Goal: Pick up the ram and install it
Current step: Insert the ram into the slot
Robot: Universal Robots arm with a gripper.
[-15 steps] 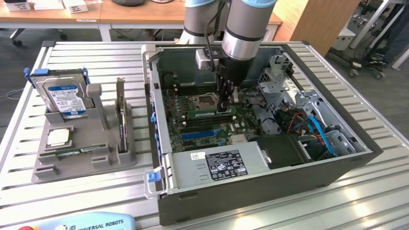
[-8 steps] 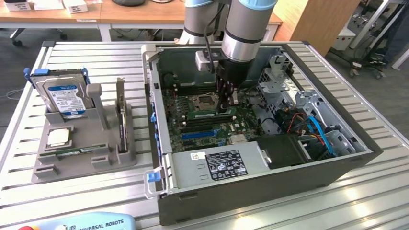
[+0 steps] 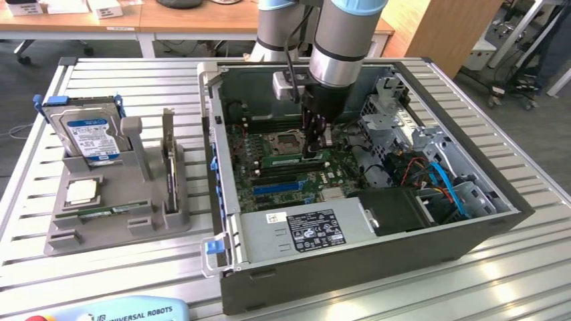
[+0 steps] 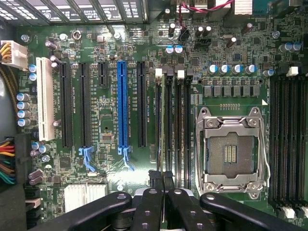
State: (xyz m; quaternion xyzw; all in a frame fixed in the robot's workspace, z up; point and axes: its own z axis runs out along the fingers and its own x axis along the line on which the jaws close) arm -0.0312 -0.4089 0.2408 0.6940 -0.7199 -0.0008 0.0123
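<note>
A ram (image 4: pixel 162 120), a thin green stick seen edge-on, stands in one of the memory slots beside the processor socket (image 4: pixel 230 154). In the exterior view the same ram (image 3: pixel 297 161) shows as a green strip on the motherboard. My gripper (image 4: pixel 161 179) is shut, its black fingertips together right over the near end of that stick; I cannot tell whether they touch it. The arm reaches straight down into the open computer case, with the gripper (image 3: pixel 319 148) low over the board. A second green stick (image 3: pixel 105 212) lies in the grey holder (image 3: pixel 63 234) outside the case.
The holder on the exterior view's left also carries a silver hard drive (image 3: pixel 89 134) with a blue label and a square processor chip (image 3: pixel 82 192). Inside the case (image 3: pixel 357 267) are a power supply (image 3: pixel 303 231), drive cages and blue cables (image 3: pixel 446 180). A blue expansion slot (image 4: pixel 122 106) runs alongside.
</note>
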